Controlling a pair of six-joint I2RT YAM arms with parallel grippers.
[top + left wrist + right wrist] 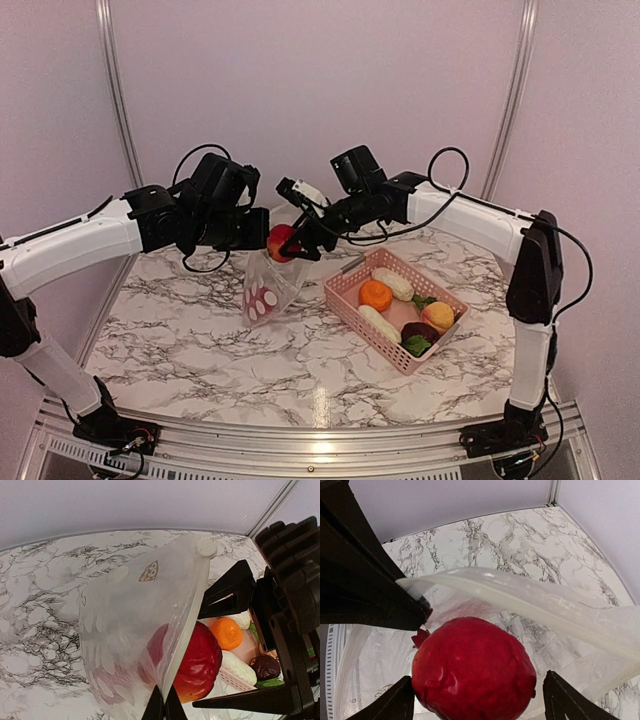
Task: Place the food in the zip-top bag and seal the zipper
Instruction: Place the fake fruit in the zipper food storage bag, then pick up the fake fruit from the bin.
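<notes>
Over marble table (pixel 200 350), pinching bag (pixel 125 630) mouth edge with closed left gripper (pixel 163 706), releasing red fruit (pixel 472 672) from right gripper (pixel 479 696) at the opening, leaving other food (pixel 376 295) in basket (pixel 355 325)

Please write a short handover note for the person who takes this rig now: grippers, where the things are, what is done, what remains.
Left gripper: shut on the transparent polka-dot zip-top bag's mouth edge, bag lifted.
Right gripper: opening around the red round toy fruit, at the bag's mouth.
Pink slotted plastic basket: orange ball, peach ball, purple ball, green leaf, two white oblongs.
Done: bag open. Left: finish releasing red fruit, bag the rest, press zipper shut.
</notes>
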